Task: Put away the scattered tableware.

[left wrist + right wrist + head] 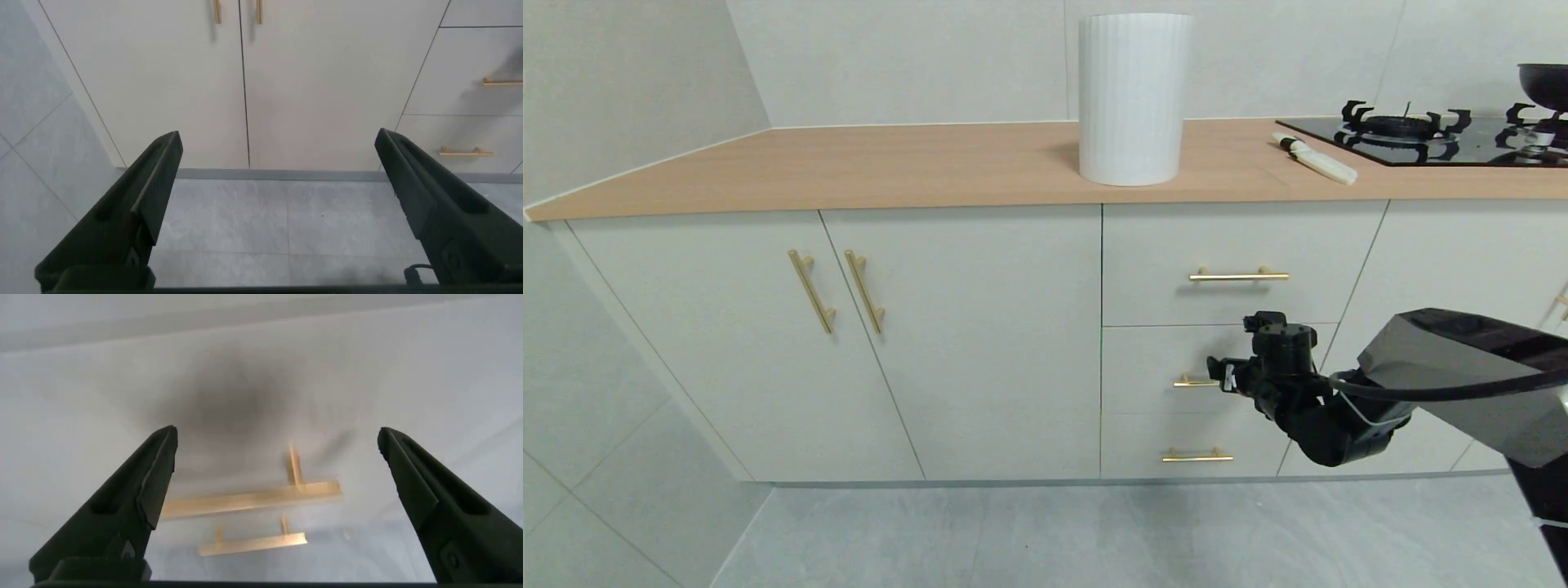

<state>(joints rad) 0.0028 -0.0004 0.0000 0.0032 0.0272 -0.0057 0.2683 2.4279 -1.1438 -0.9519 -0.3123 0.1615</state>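
A white knife with a black handle [1315,158] lies on the wooden countertop [890,167], between a tall white ribbed container [1131,98] and the gas hob [1421,135]. My right gripper [1223,377] [276,437] is open and sits low in front of the drawers, close to the gold handle of the middle drawer [1194,381] [253,500], not touching it. My left gripper [278,135] is open with nothing in it, low over the floor and facing the foot of the double cabinet doors [245,82].
Three drawers with gold handles stack under the counter, the top handle [1239,276] and the bottom handle [1197,457] among them. Two cabinet doors with gold handles [837,290] stand to their left. A dark pan [1543,82] rests on the hob. Grey tiled floor [1013,539] lies below.
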